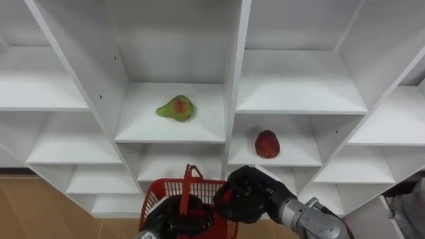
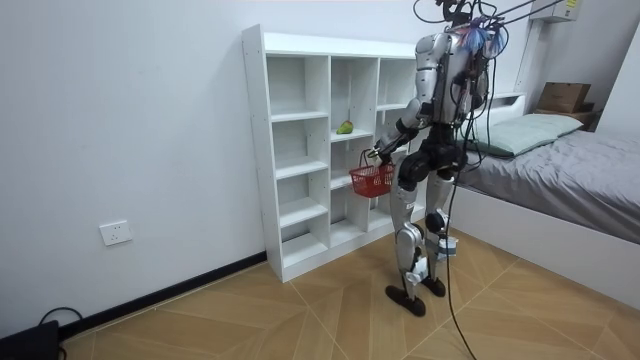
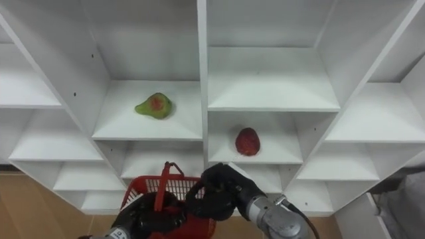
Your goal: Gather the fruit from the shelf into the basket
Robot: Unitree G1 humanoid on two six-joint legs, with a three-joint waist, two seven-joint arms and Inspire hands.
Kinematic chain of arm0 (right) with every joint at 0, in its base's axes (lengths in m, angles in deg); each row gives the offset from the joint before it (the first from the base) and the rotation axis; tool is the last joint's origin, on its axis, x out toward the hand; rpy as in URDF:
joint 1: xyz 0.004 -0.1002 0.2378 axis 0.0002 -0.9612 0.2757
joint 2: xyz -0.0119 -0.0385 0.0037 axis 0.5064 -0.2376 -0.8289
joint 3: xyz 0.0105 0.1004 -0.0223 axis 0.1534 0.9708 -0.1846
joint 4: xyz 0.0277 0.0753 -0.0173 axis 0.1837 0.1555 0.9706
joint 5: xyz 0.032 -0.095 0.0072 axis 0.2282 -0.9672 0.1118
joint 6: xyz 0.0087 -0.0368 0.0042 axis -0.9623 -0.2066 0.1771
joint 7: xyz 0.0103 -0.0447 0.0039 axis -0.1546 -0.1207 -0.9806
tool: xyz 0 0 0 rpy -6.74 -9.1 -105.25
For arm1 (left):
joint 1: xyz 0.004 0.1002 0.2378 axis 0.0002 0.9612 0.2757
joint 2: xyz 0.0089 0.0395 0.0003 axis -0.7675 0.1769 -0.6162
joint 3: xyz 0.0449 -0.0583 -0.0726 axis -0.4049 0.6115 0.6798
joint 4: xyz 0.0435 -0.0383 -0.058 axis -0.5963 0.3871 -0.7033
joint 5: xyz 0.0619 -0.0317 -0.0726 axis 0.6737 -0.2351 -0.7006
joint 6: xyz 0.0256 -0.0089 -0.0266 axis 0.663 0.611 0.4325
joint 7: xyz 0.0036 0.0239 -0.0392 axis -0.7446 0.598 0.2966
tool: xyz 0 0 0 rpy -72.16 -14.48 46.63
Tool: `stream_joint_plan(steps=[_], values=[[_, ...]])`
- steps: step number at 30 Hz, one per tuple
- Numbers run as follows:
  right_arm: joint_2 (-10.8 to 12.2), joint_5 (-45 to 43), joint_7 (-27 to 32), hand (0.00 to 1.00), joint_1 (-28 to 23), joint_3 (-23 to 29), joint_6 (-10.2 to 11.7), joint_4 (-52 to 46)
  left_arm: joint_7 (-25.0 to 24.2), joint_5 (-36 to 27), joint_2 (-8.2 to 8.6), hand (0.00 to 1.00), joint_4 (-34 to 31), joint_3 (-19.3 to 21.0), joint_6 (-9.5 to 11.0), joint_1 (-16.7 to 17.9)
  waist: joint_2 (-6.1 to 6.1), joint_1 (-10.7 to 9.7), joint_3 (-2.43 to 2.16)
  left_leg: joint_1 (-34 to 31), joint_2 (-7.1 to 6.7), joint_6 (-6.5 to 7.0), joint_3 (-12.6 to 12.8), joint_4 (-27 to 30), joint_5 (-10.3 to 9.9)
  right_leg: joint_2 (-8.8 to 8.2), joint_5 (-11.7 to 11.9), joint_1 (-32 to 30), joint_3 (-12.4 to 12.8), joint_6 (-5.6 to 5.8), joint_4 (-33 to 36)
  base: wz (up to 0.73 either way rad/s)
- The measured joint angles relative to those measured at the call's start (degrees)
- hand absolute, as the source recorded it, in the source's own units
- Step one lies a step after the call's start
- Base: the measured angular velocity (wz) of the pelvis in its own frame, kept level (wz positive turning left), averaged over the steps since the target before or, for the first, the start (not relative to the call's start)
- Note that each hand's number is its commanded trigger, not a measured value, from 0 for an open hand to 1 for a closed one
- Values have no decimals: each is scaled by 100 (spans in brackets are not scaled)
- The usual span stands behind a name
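A green pear with a red blush [image 1: 176, 108] lies on a middle shelf of the white closet [image 1: 232, 79]. One compartment to the right and lower sits a bumpy red fruit [image 1: 267, 144]. Below them hangs a red wire basket [image 1: 157, 190], with my left hand [image 1: 166, 222] curled round its upright handle. My right hand [image 1: 242, 196] hovers over the basket's right rim, below the red fruit, fingers curled; whether anything is inside them I cannot tell. In the room view I stand upright facing the closet with the basket [image 2: 371, 180] held in front of me.
The closet's other compartments around the two fruits are bare. Wooden floor [image 1: 40, 206] shows at the lower left. In the room view a bed [image 2: 560, 180] stands close behind me at the room view's right.
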Motion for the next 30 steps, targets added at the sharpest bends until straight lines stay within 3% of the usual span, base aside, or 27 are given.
stream_joint_plan(steps=[9,17,30], values=[[75,469,147,100,67,-174,0,91,-105,2,77,100,-60,-52,-1,-5,-35,1,-31,-80,-4,0,-81,36,0,-11,2,-45,-55,-2,31,2],[241,1149,547,100,467,-228,0,685,-113,-1,119,100,-57,-82,-2,-1,-58,45,31,-45,-3,0,-78,35,0,-23,-2,17,-140,-1,10,5],[268,1348,887,100,547,-411,50,905,-117,-2,122,100,-57,-148,-3,-9,-59,120,41,-42,-8,0,-207,39,0,-45,-1,151,-296,0,-3,6]])
